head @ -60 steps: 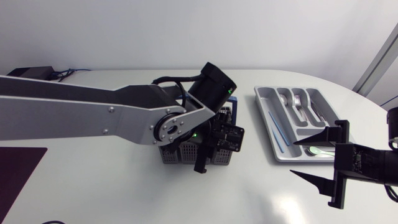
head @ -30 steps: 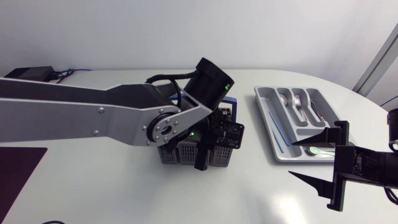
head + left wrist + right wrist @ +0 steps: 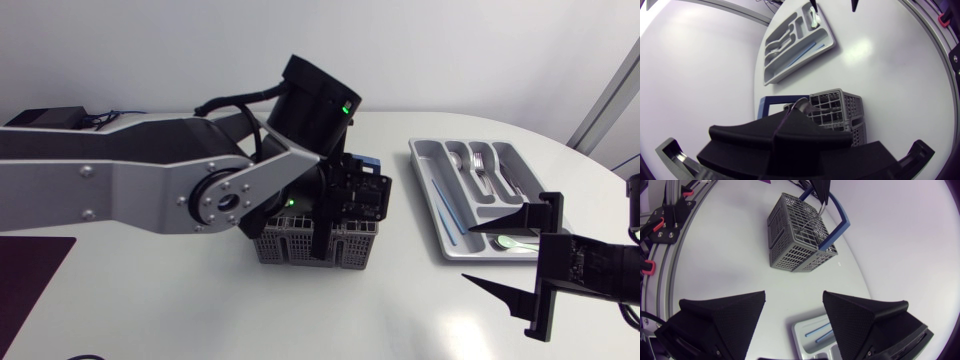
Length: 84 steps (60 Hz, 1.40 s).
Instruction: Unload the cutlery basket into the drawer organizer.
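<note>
Over the last second the left arm has risen and drawn back a little toward the far edge of the table. The left tool (image 3: pixel 323 250), which sat low over the cutlery basket (image 3: pixel 310 245), now hangs higher above it, and more of the grey mesh shows. In the left wrist view its fingers are pinched narrow on a slim piece of cutlery (image 3: pixel 800 105). In the right wrist view the same thin shaft hangs from the tool, and its lower end has not yet cleared the basket top. I cannot tell whether it is a spoon or a fork. The basket has stayed near the middle of the table, with its blue handle (image 3: pixel 837 227) swung to the far side. The drawer organizer (image 3: pixel 432 195) lies well apart from it toward the right edge and already holds forks and spoons (image 3: pixel 485 170) in its compartments. The right arm has not moved. The right tool (image 3: pixel 470 255) rests just beside the organizer's near end, spread wide and holding nothing. My reading is that the grip has taken and one more piece is on its way out. The lift should go on until the tip is free, so that the basket is not dragged along. After that comes the carry across to the organizer.
</note>
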{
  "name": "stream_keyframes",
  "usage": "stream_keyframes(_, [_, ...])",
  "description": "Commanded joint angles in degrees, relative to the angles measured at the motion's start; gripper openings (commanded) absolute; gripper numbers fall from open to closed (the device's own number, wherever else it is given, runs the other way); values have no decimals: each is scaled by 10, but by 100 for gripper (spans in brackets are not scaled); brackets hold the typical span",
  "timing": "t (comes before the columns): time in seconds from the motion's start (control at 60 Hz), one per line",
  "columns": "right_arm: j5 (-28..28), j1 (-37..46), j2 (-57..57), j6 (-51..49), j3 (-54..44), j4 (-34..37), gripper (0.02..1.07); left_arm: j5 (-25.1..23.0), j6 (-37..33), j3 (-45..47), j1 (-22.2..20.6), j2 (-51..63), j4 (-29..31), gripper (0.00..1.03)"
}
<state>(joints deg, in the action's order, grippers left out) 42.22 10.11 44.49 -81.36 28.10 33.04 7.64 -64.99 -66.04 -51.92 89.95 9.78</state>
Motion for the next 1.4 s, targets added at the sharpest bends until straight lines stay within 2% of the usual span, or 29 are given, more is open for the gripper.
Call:
stream_keyframes(0.0, [0, -8, -12, 21, -10, 6, 85, 4, -2, 21, -4, -28, -21, 10])
stream_keyframes(0.117, [-1, -16, -25, 45, -7, 4, 85, 16, 3, 40, -8, -49, -69, 10])
stream_keyframes(0.3, [-6, -39, -54, 113, -9, -25, 85, 26, 34, 45, -16, -85, -87, 10])
stream_keyframes(0.483, [-25, -68, -80, 213, -11, -76, 85, 38, 93, 43, -21, -111, -90, 10])
stream_keyframes(0.617, [-57, -105, -93, 314, -15, -127, 85, 62, 172, 28, -29, -117, -78, 11])
stream_keyframes(0.717, [-117, -158, -95, 378, -29, -179, 85, 80, 229, 14, -42, -108, -58, 11])
stream_keyframes(0.85, [-238, -261, -90, 440, -50, -250, 85, 82, 318, -24, -42, -87, -12, 10])
stream_keyframes(1.167, [-424, -427, -53, 517, -60, -351, 83, 82, 460, -59, -34, -60, 20, 10])
stream_keyframes(1.383, [-513, -491, -8, 524, -56, -425, 61, 79, 531, -79, -21, -36, 51, 10])
